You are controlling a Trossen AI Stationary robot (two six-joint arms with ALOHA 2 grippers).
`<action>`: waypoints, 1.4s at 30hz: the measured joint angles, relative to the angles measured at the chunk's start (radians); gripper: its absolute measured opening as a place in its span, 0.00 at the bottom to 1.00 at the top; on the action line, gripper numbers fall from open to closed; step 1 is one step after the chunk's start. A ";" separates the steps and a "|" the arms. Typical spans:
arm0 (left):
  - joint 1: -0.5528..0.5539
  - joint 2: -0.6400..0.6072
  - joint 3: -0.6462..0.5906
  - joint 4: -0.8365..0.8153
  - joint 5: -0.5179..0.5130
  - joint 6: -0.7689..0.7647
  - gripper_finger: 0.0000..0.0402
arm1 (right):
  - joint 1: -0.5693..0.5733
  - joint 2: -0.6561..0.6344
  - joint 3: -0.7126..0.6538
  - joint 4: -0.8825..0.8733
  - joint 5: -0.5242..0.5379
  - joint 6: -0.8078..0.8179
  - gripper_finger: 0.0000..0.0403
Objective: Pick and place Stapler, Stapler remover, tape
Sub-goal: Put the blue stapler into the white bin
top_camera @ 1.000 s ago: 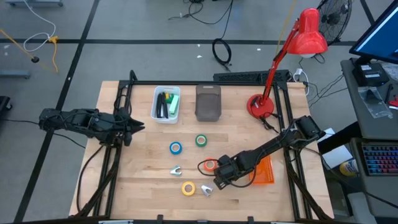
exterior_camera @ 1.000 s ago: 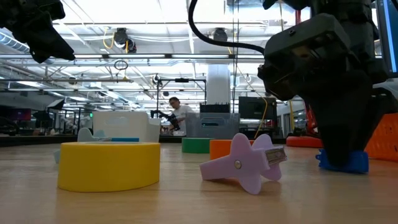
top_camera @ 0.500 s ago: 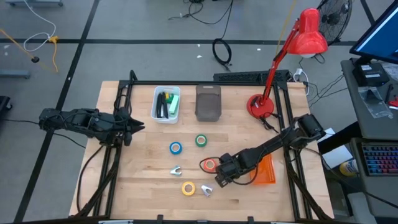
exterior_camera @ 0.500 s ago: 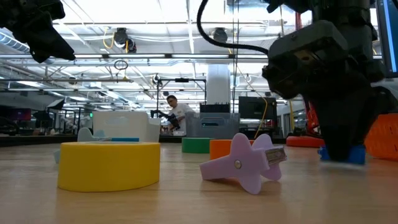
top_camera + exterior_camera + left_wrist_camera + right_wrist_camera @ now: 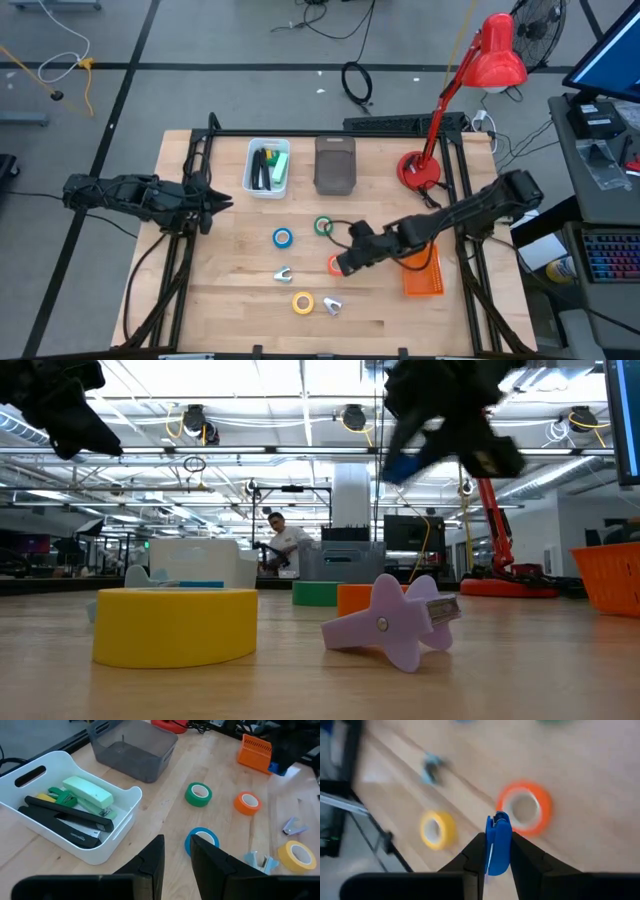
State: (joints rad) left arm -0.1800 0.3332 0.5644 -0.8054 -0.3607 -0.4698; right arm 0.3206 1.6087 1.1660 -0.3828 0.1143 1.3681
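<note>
No lettering, label, brand name, number or sign could be read in any view. The things on the surface showed plain coloured faces, and whatever hung in the room beyond was too small to make out.

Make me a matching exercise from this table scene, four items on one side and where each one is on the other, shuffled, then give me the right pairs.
Items
1. green stapler
2. blue stapler remover
3. yellow tape roll
4. orange basket

Places
A. on the table's near edge, beside the lilac stapler remover
B. gripped in the right end effector, above the table
C. in the white bin
D. on the table's right side, partly under the right arm

Pairs: 1-C, 2-B, 3-A, 4-D
</note>
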 joint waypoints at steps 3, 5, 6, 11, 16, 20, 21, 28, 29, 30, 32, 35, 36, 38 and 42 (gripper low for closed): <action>0.000 0.000 0.000 0.024 0.001 0.004 0.23 | -0.042 -0.003 0.002 0.138 0.043 -0.082 0.15; 0.000 0.000 0.000 0.057 0.000 0.012 0.23 | -0.078 -0.002 0.001 0.224 0.047 -0.154 0.15; 0.000 0.000 0.000 0.079 0.000 0.019 0.23 | -0.097 -0.002 0.001 0.274 0.046 -0.192 0.15; 0.000 0.026 0.000 0.204 -0.004 0.046 0.23 | -0.197 0.001 0.002 0.432 0.037 -0.368 0.15; 0.013 0.106 0.000 0.323 -0.007 0.046 0.23 | -0.300 0.001 0.002 0.517 -0.048 -0.495 0.15; 0.040 0.194 0.000 0.414 -0.008 0.050 0.23 | -0.375 0.001 0.002 0.562 -0.120 -0.581 0.15; 0.048 0.218 0.000 0.436 -0.007 0.053 0.23 | -0.394 0.001 0.002 0.575 -0.136 -0.598 0.15; 0.141 0.372 0.000 0.621 -0.012 0.078 0.23 | -0.488 0.000 0.002 0.721 -0.225 -0.697 0.15; 0.156 0.388 0.000 0.638 -0.012 0.085 0.23 | -0.496 0.000 0.002 0.737 -0.229 -0.708 0.15; 0.172 0.403 0.000 0.653 -0.012 0.088 0.23 | -0.503 0.000 0.002 0.749 -0.235 -0.719 0.15; 0.206 0.427 0.000 0.703 -0.006 0.087 0.23 | -0.515 0.000 0.002 0.775 -0.247 -0.738 0.15; 0.260 0.450 0.000 0.770 0.016 0.075 0.23 | -0.528 0.000 0.002 0.819 -0.247 -0.769 0.15; 0.278 0.455 0.000 0.789 0.031 0.074 0.23 | -0.532 0.002 0.002 0.831 -0.247 -0.780 0.15; 0.313 0.460 0.000 0.822 0.062 0.060 0.23 | -0.539 0.023 0.004 0.886 -0.247 -0.788 0.15; 0.369 0.460 0.000 0.865 0.105 0.020 0.23 | -0.550 0.083 0.013 1.007 -0.280 -0.763 0.15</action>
State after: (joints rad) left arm 0.1887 0.7927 0.5644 0.0599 -0.2552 -0.4495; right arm -0.2295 1.6920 1.1785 0.6239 -0.1657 0.6054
